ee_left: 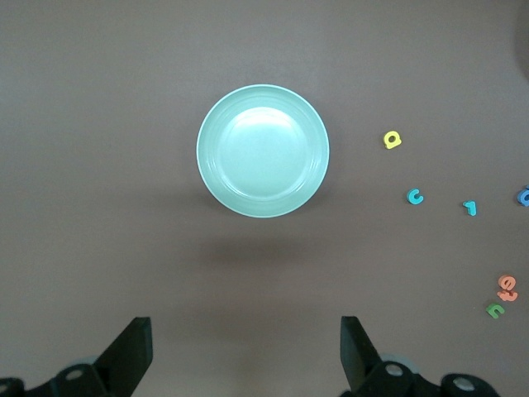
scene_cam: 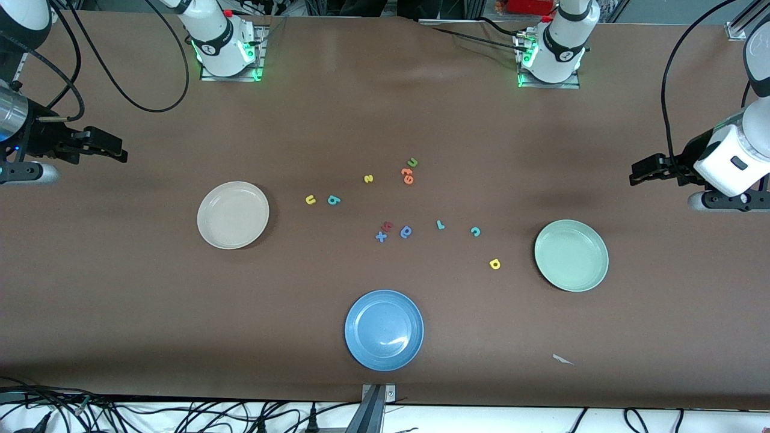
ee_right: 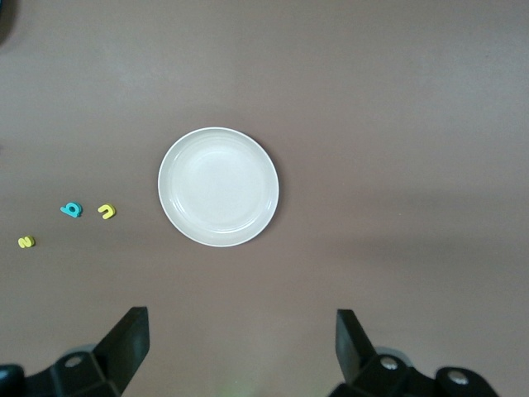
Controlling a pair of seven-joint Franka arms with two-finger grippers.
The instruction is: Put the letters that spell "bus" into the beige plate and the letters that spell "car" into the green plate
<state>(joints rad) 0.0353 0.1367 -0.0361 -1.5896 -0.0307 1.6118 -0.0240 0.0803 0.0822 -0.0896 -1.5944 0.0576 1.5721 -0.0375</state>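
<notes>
The beige plate (scene_cam: 233, 214) (ee_right: 218, 186) lies empty toward the right arm's end. Beside it lie the yellow "u" (scene_cam: 310, 199) (ee_right: 107, 212), teal "b" (scene_cam: 333, 200) (ee_right: 72, 210) and small yellow "s" (scene_cam: 369, 178) (ee_right: 26, 241). The green plate (scene_cam: 571, 255) (ee_left: 263, 150) lies empty toward the left arm's end, with the yellow "a" (scene_cam: 494, 263) (ee_left: 393, 140), teal "c" (scene_cam: 475, 231) (ee_left: 415, 196) and teal "r" (scene_cam: 441, 225) (ee_left: 470, 208) close by. My right gripper (scene_cam: 120, 154) (ee_right: 241, 343) and left gripper (scene_cam: 636, 175) (ee_left: 246, 347) hang open and empty over bare table at their own ends.
A blue plate (scene_cam: 384, 329) sits nearest the front camera. Mid-table lie orange letters (scene_cam: 408, 175), a green "u" (scene_cam: 412, 162), a red letter (scene_cam: 388, 226), a blue "x" (scene_cam: 381, 236) and a blue rounded letter (scene_cam: 406, 231). A white scrap (scene_cam: 562, 359) lies near the front edge.
</notes>
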